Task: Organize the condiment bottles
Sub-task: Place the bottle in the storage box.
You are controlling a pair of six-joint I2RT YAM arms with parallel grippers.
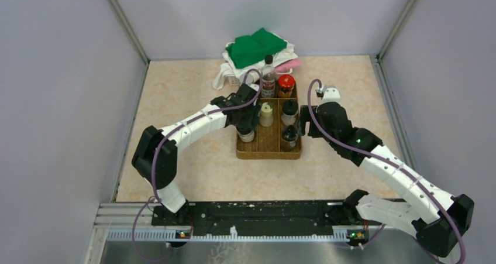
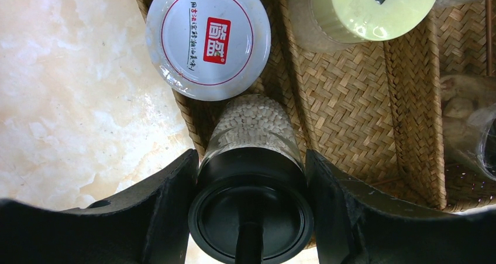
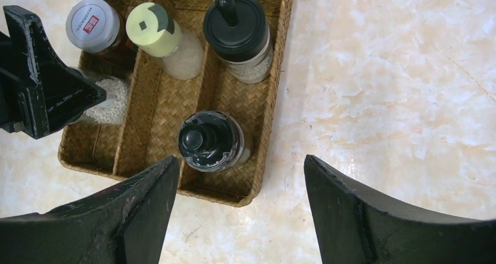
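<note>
left gripper [image 2: 251, 156] closed snug on the black-capped jar of white grains [image 2: 251, 220], in the left column of the woven tray [image 1: 270, 142], just nearer than the white-lidded jar [image 2: 207, 38] | yellowish-lidded bottle [image 2: 368, 6] in the middle column | right gripper [image 3: 241, 160] gaping wide, holding nothing, above the black-lidded bottle [image 3: 210, 140] in the right column

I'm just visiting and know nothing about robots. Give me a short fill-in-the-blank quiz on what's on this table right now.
1. The left gripper grips a grain-filled jar whose cap is ____.
2. The right gripper holds nothing; its jaws stand ____.
3. The lid with the red logo is ____ in colour.
4. Behind the woven tray, the top cloth is ____.

Missing words: black; open; white; green.
</note>
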